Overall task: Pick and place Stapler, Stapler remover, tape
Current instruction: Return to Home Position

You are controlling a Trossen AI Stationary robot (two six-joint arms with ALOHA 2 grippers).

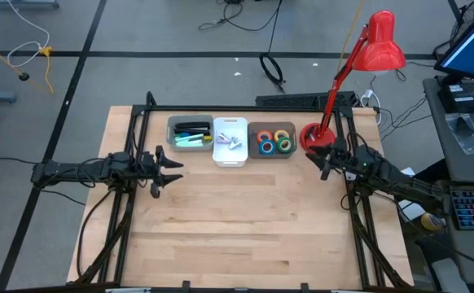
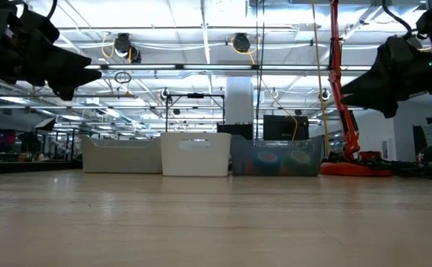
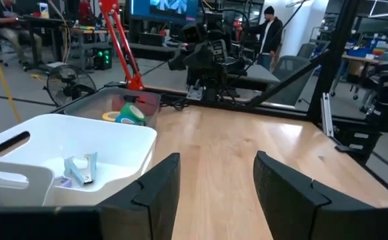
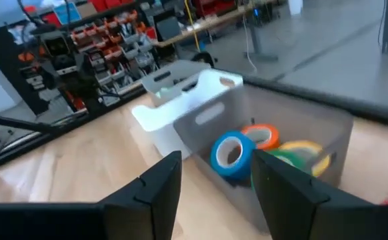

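From above, the white bin (image 1: 230, 161) is seen mid-row at the far edge of the counter (image 1: 237, 236). The tape rolls (image 1: 274, 142) lie in the dark bin (image 1: 271, 125) touching its right side, and what appears to be the black stapler (image 1: 190, 127) lies in the grey bin (image 1: 170, 134) on its left. The left gripper (image 1: 174, 168) hangs left of the white bin and the right gripper (image 1: 313, 159) right of it, near the red lamp (image 1: 381, 45).

In the low view, both arms are held high above the counter.

In the left wrist view, the jaws are spread and empty, and a staple remover (image 3: 81, 170) is seen in the white bin.

In the right wrist view, the jaws are likewise released (nothing between them).

For homing, each arm is best drawn straight back from the white bin at this height, so that no bin wall or lamp is clipped.
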